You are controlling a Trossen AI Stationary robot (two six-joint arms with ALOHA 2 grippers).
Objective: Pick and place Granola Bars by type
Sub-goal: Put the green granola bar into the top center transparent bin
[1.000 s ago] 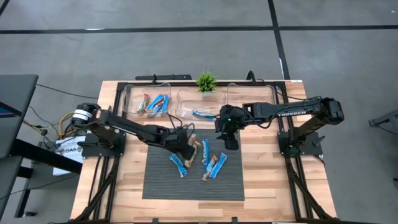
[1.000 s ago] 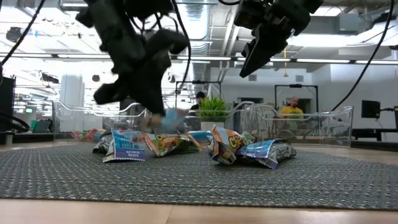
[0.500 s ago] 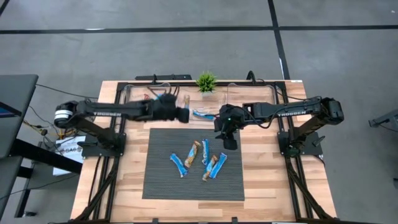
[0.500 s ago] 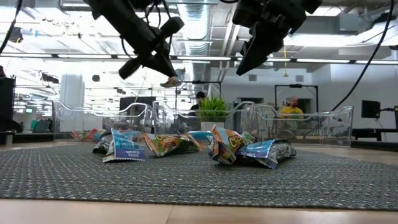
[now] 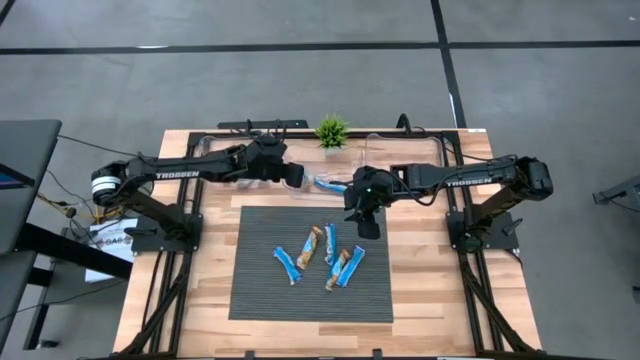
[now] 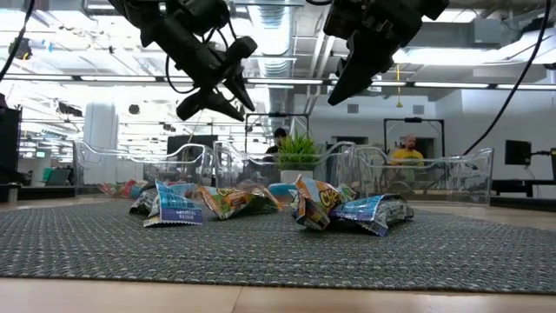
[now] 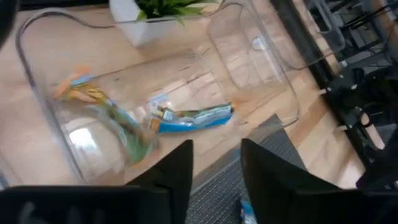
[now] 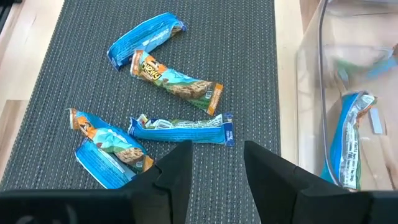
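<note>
Here five crinkled foil Granola Bars (image 5: 322, 255), blue and tan, lie clustered on the ribbed grey mat (image 5: 260, 295); others sit in clear plastic bins (image 5: 300, 160) at the far edge of the wooden table (image 5: 200, 310). The left claw (image 5: 296, 177) hovers over the bins, fingers apart, empty. The right claw (image 5: 368, 228) hangs at the mat's far right, also parted.

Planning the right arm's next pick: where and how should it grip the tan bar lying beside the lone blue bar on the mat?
Probably across the middle of the tan bar, straight from above with the open right gripper. It lies flat, long and narrow, touching the lone blue bar only at one end, so fingers fit either side.
</note>
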